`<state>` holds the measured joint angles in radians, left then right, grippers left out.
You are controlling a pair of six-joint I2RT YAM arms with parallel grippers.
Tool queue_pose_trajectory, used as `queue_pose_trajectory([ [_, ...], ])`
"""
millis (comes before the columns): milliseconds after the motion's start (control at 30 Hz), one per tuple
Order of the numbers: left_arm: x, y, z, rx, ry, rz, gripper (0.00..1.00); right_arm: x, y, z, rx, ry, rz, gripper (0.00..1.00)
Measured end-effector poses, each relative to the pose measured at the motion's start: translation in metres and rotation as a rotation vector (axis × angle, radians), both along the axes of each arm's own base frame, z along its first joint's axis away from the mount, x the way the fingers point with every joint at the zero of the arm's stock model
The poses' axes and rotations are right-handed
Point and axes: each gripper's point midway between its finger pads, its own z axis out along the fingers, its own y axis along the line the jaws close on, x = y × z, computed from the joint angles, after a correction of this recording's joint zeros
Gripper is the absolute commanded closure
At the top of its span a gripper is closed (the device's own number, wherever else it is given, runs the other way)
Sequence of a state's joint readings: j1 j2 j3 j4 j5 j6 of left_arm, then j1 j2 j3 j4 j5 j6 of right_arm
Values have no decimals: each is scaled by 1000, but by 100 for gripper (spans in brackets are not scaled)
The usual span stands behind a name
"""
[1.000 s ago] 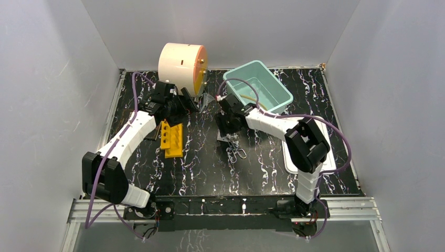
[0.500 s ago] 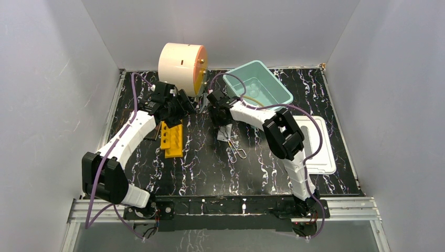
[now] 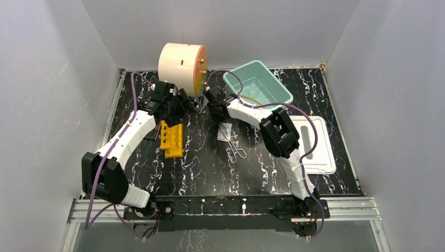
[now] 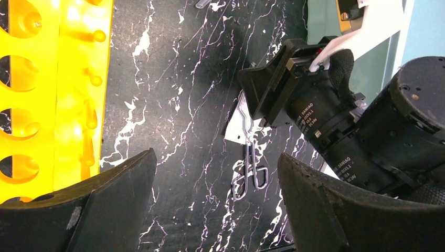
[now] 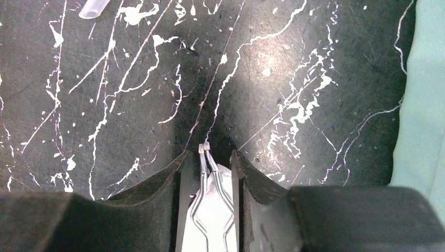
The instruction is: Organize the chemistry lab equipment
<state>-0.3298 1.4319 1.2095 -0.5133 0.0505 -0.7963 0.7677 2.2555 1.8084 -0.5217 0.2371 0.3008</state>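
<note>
Wire tongs (image 5: 210, 205) lie on a white paper sheet (image 3: 226, 130) at mid-table, handles toward the front (image 3: 239, 153). My right gripper (image 5: 208, 157) reaches down over their far end. Its fingers stand close on either side of the tongs, jaws narrow, and no firm squeeze shows. From the left wrist view I see that gripper (image 4: 265, 97) over the tongs (image 4: 250, 170). My left gripper (image 4: 215, 210) hangs wide open and holds nothing, between the yellow tube rack (image 3: 172, 137) and the tongs. A clear glass tube (image 5: 93, 8) lies beyond the right fingers.
A teal bin (image 3: 268, 79) stands at the back right, with a tan loop (image 3: 252, 98) inside. The cream drum with the orange face (image 3: 181, 63) is at the back, just behind both grippers. A white tray (image 3: 321, 149) lies to the right.
The right arm swung its gripper back and to the left, to the tongs' far end, and its jaws narrowed around them. The left gripper closed slightly and stayed in place.
</note>
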Motion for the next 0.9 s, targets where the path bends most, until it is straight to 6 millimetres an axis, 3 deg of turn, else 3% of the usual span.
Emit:
queue_pose_trajectory([
  [367,-1,-2,0,-9,3,-8,16,5,5,-3,-2,-7,22,100],
  [633,1,-16,9,-73,-20,-61,16,2,4,1,-2,-1,25,100],
  [767,3,-24,14,-111,-42,-95,16,0,4,24,24,-14,31,100],
  [900,3,-30,15,-135,-53,-118,16,0,6,68,87,-69,32,100],
])
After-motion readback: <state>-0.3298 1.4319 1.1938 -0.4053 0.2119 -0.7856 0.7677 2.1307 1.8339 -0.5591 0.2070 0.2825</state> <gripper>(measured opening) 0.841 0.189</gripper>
